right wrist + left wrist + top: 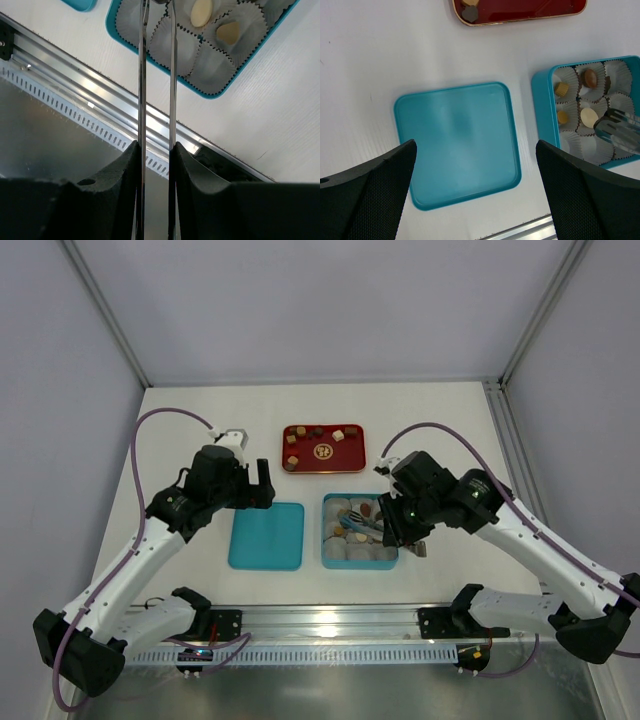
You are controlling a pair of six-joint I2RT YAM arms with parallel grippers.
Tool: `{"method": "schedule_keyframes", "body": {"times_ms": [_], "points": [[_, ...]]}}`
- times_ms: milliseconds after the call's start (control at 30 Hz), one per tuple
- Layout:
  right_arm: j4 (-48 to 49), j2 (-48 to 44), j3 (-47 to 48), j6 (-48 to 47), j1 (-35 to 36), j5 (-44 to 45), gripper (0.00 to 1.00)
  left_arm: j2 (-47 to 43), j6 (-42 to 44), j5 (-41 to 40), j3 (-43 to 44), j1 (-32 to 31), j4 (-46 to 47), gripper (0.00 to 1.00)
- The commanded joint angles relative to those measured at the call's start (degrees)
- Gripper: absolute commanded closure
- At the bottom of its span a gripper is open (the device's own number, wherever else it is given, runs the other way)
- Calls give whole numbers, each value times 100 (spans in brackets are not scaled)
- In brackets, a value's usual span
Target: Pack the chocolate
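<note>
Far side of the white surface (450,430): one red rectangular tray with a gold rim (352,458) and a round gold-and-white emblem (323,451) at its centre. Small chocolate pieces (339,436), tan to dark brown, lay scattered on the tray around the emblem. About seven were counted in the top view, but they were too small for a firm number.

Near side: one open square teal box (326,540), lined with crinkled white paper cups (617,75) in rows of three. Four pieces sat in cups, one per cup: two tan, one mid-brown and one pale cream. There was possibly a fifth, dark piece at a cup's edge, but this could not be told. One flat square teal lid (266,536) lay just left of the box, not touching it.

The left arm's fingers (375,195) were spread wide, holding nothing, and hung above the lid. The right arm's fingers (120,170) were closed narrow on one pair of silver metal tongs (142,75). The two blades ran nearly parallel, with their tips over the box's cups. Whether the tips held a piece could not be told.
</note>
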Motion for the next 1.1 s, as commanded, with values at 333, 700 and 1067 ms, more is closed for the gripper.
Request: {"method": "schedule_keyframes", "body": {"times_ms": [333,700,1067], "points": [[-10,-99,-231,236,342,-430,71,29,68,-14,221,6,17,0],[228,24,-398,289,474,-562,71,29,68,-23,221,-3,16,0],[351,164,-521,272,518,-579,70,29,68,-32,212,-3,-1,0]]}}
